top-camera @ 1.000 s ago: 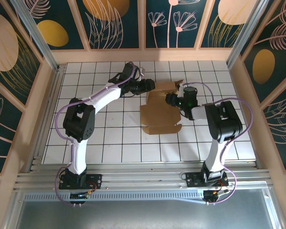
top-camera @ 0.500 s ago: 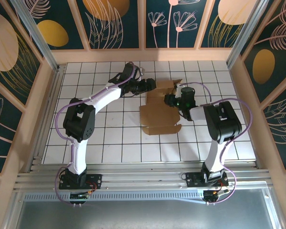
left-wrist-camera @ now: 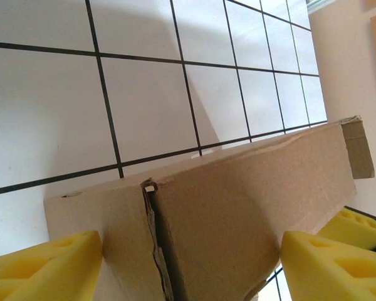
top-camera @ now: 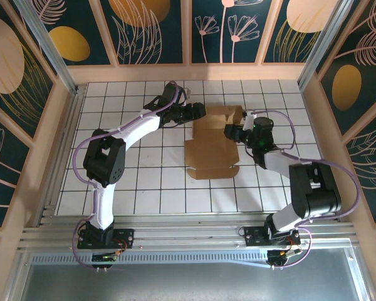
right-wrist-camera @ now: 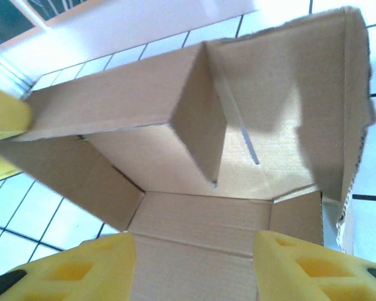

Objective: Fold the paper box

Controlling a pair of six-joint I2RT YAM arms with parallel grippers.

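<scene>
**Top view:** The box (top-camera: 212, 147) is lying on the white-tiled table (top-camera: 150, 188), about mid-table, with its far end partly folded up. Your left gripper (top-camera: 198, 111) is sitting at its far left corner. Your right gripper (top-camera: 230, 132) is sitting at its far right edge.

**Left wrist:** Your yellow pads (left-wrist-camera: 47, 263) are standing wide apart, and a raised brown wall is stretching across the gap beyond them.

**Right wrist:** Your pads (right-wrist-camera: 75, 269) are also standing well apart and clamping nothing. They are facing the box's open inside, where one flap is standing upright.
</scene>
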